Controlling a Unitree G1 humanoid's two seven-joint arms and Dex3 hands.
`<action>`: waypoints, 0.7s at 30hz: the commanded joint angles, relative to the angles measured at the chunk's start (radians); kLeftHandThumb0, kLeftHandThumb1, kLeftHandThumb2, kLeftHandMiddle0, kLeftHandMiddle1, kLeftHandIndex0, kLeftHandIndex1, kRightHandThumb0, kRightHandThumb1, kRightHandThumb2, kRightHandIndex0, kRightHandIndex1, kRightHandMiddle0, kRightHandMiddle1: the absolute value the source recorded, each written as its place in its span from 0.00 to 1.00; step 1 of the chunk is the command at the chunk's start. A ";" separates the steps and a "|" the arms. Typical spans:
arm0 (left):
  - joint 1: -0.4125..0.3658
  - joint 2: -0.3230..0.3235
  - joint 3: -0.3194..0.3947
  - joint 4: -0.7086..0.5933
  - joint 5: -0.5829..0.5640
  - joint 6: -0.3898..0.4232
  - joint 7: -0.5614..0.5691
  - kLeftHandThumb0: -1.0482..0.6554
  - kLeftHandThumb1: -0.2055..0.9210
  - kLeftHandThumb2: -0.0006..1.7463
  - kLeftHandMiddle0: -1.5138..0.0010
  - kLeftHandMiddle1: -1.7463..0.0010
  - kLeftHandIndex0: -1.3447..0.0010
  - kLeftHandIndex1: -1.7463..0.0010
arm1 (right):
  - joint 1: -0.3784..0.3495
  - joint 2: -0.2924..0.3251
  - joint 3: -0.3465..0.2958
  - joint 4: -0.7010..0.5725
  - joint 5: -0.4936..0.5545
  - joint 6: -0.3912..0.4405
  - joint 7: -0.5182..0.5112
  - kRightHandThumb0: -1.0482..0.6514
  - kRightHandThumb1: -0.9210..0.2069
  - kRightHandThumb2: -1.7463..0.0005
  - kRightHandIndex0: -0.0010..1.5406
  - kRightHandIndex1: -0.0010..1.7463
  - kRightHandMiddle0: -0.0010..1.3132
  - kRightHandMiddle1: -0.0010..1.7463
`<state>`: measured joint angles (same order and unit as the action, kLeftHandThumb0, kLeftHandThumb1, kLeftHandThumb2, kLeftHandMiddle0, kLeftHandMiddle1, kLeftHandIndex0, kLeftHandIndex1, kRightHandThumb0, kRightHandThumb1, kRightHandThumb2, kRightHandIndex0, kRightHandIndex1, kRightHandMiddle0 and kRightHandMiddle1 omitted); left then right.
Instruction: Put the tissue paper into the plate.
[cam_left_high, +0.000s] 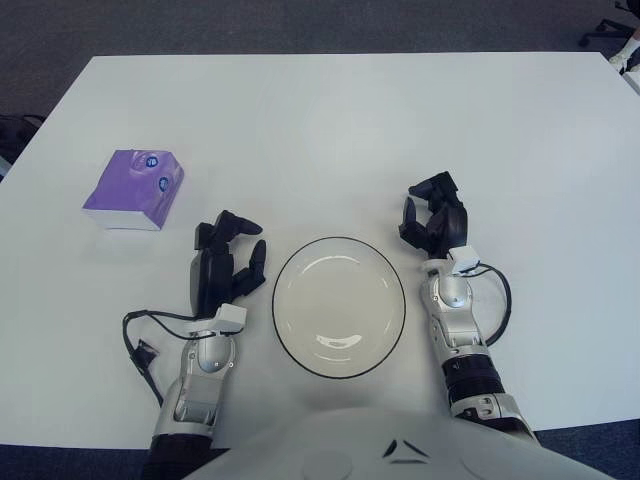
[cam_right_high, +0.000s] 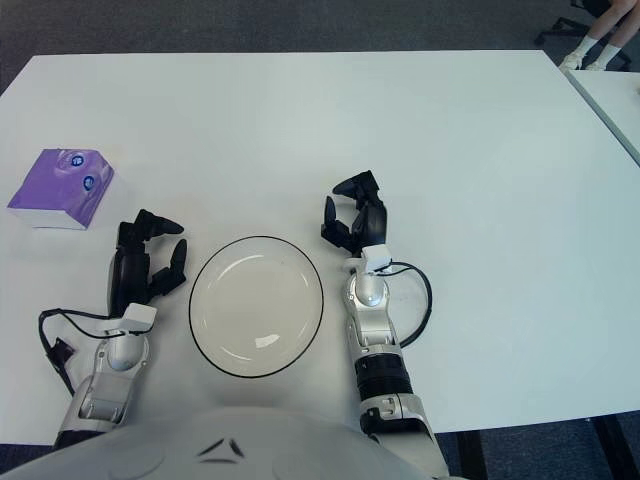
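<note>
Plate (cam_left_high: 339, 306) sits nearest you, a shallow white dish with a dark rim, empty, on the white table (cam_left_high: 330, 130) just ahead of the robot's body. Your left hand (cam_left_high: 226, 266) shows just to the left of the plate's rim, dark fingers loosely spread and holding nothing, with a black cable looping by the wrist. Your right hand (cam_left_high: 434, 218) shows beside the plate's upper right edge, fingers relaxed and partly curled, also gripping nothing. Farther out and to the left you see the tissue paper (cam_left_high: 134, 188), a purple pack with a white lower edge, lying flat on the table, well apart from the plate and beyond the left hand, untouched by either hand.
</note>
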<state>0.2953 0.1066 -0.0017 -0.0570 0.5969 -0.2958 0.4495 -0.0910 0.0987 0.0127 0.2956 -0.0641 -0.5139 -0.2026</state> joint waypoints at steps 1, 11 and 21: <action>0.051 0.017 -0.013 0.012 0.080 0.029 0.049 0.39 0.79 0.49 0.60 0.00 0.75 0.00 | 0.117 -0.017 -0.011 0.156 -0.013 -0.013 0.004 0.38 0.26 0.47 0.40 0.86 0.29 1.00; 0.081 0.059 0.002 -0.100 0.168 0.033 0.075 0.60 0.59 0.66 0.62 0.05 0.80 0.00 | 0.112 -0.011 -0.010 0.160 -0.017 -0.002 -0.005 0.38 0.26 0.46 0.40 0.85 0.29 1.00; 0.091 0.131 0.056 -0.209 0.160 0.022 0.018 0.61 0.55 0.69 0.61 0.05 0.76 0.00 | 0.106 -0.010 -0.011 0.172 -0.017 -0.002 -0.008 0.38 0.27 0.46 0.40 0.84 0.29 1.00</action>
<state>0.3747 0.1928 0.0253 -0.2250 0.7560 -0.2669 0.4875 -0.0941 0.0991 0.0107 0.2975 -0.0626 -0.5139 -0.2043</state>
